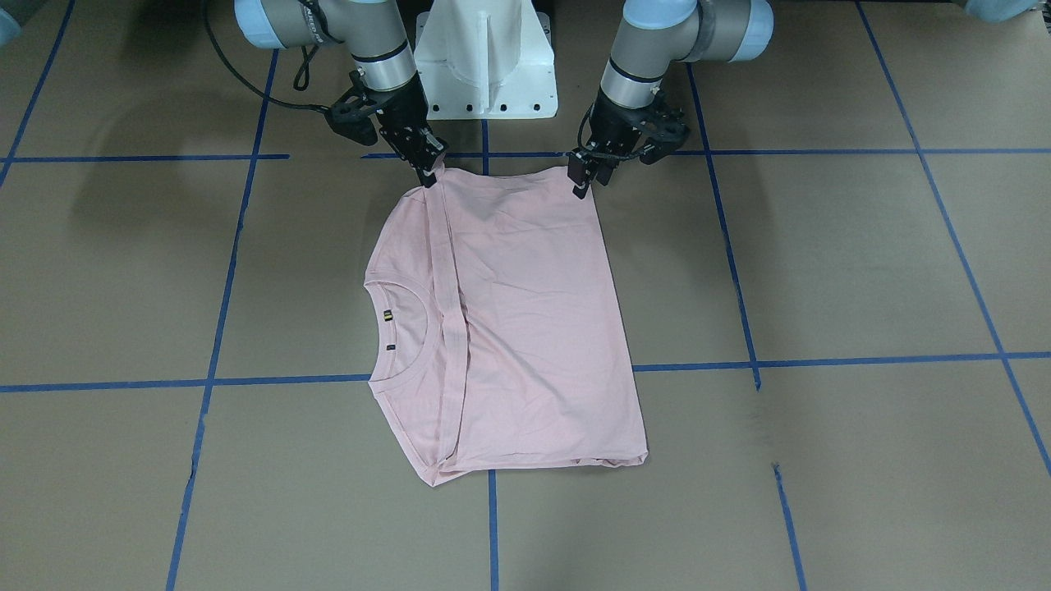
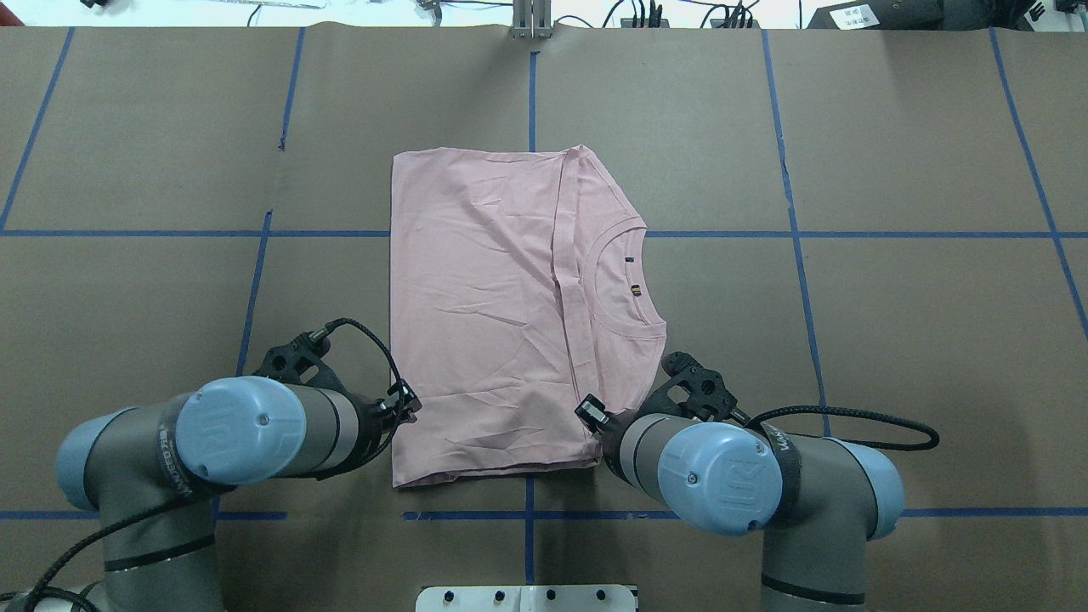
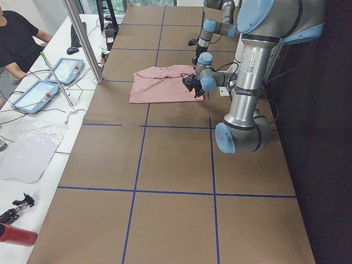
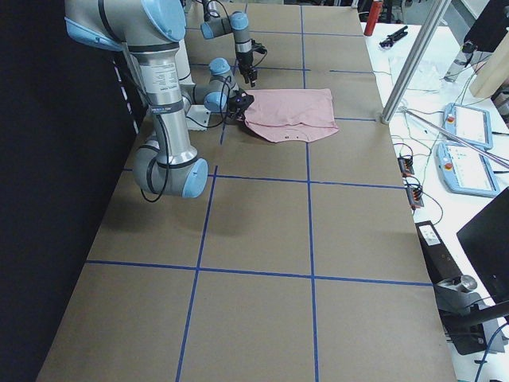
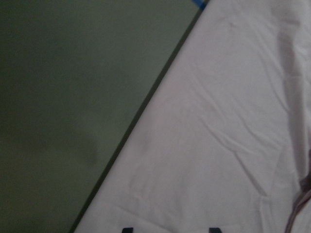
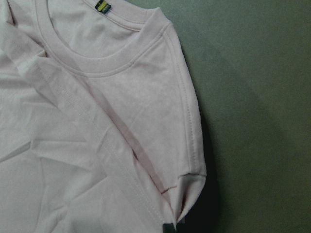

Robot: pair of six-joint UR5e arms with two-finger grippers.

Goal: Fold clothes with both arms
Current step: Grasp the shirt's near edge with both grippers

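The pale pink T-shirt (image 1: 525,328) lies folded on the brown table, plain side up. Its collar (image 2: 625,280) faces my right side, and a long fold runs beside it. My right gripper (image 1: 429,171) is at the shirt's near corner by the sleeve, shut on the fabric. In the right wrist view that sleeve corner (image 6: 187,204) is drawn up at the fingertip. My left gripper (image 1: 586,180) is at the other near corner. Its fingertips (image 5: 127,229) stand apart over flat cloth, so it is open. The print is hidden.
The white pedestal base (image 1: 484,66) stands just behind both grippers. Blue tape lines (image 2: 531,93) grid the table. A person (image 3: 14,44), teach pendants (image 3: 66,69) and a metal pole (image 3: 82,38) are along the far edge, on a white side bench.
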